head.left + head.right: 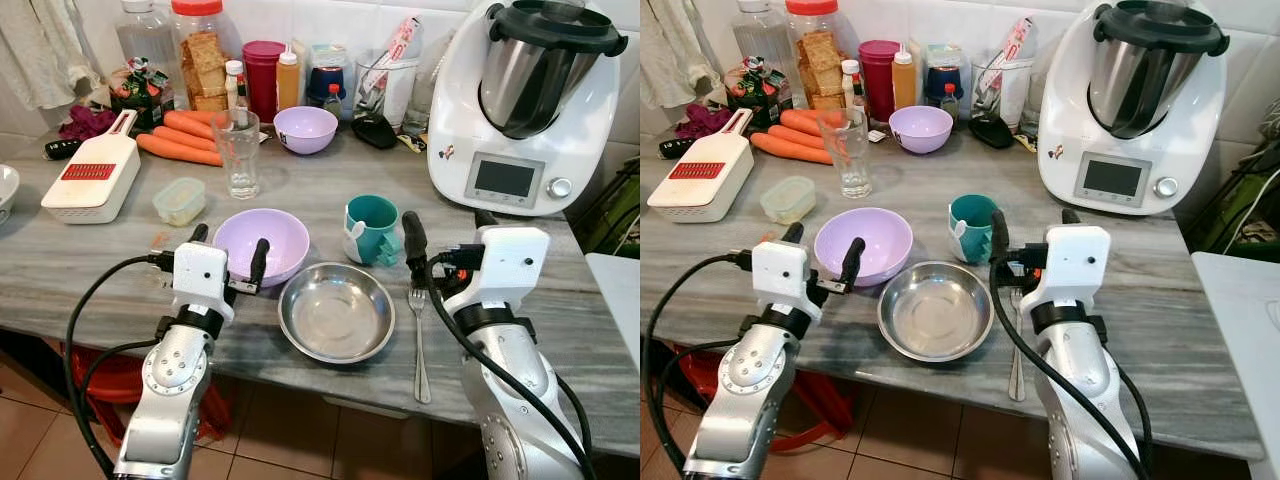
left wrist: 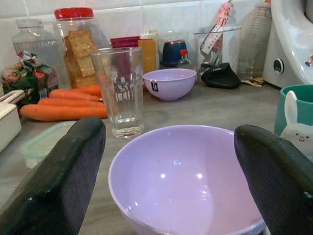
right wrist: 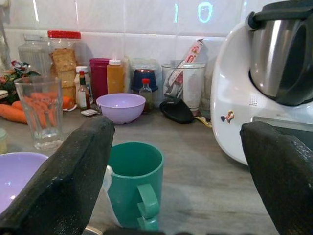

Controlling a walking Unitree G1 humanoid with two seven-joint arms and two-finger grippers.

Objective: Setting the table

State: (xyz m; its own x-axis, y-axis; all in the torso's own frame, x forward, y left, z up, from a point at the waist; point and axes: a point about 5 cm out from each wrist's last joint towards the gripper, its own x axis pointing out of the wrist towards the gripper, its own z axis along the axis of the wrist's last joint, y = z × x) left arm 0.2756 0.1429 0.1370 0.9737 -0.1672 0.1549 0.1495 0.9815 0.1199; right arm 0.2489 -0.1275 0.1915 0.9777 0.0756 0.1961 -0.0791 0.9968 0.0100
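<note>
Two arms reach over the grey tabletop point(image 1: 100, 270), where a white kitchen machine point(image 1: 520, 100) stands at the back right. Left tool point(image 1: 228, 252) gapes wide around the near rim of the large purple bowl point(image 1: 262, 240). Just beside that bowl sits a steel bowl point(image 1: 336, 312). Right tool point(image 1: 1032, 235) spreads wide to the right of a teal mug point(image 1: 372, 228), above a fork point(image 1: 420, 345).

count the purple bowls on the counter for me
2. The larger purple bowl sits near the counter's front edge, between the open fingers of the left hand, beside the steel bowl. The smaller purple bowl stands farther back, near the jars by the wall.
</note>
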